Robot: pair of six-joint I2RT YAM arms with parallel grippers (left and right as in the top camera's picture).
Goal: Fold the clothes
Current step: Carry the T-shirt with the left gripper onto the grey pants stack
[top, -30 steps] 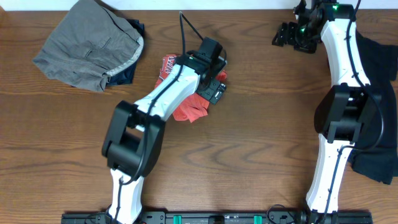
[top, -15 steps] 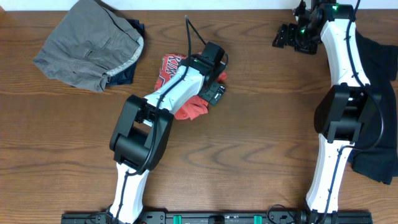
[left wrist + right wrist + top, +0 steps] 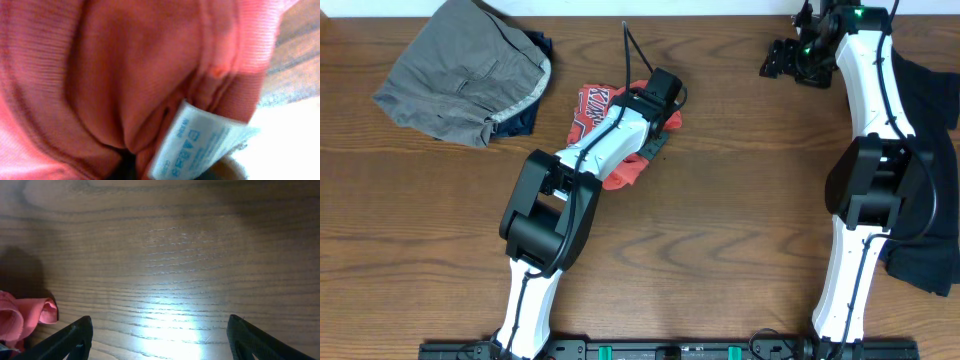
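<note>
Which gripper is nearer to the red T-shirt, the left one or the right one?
Left. The left gripper is down on the red T-shirt, with fabric filling its wrist view. The right gripper is far off to the shirt's right, not touching it.

Shorts (image 3: pixel 460 70) at back left of table (image 3: pixel 720 250), T-shirt (image 3: pixel 590 108) bunched at centre beneath left arm (image 3: pixel 600 150), shirt (image 3: pixel 930 262) at right edge.

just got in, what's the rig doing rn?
Left gripper is down on the crumpled coral-red T-shirt mid-table. Its wrist view is all red fabric and a care label, so the grip is unclear. Right gripper hangs open over the table, far right. Grey-khaki shorts lie heaped far left over a navy piece; a black shirt lies at the right edge. The T-shirt is not folded yet.
</note>
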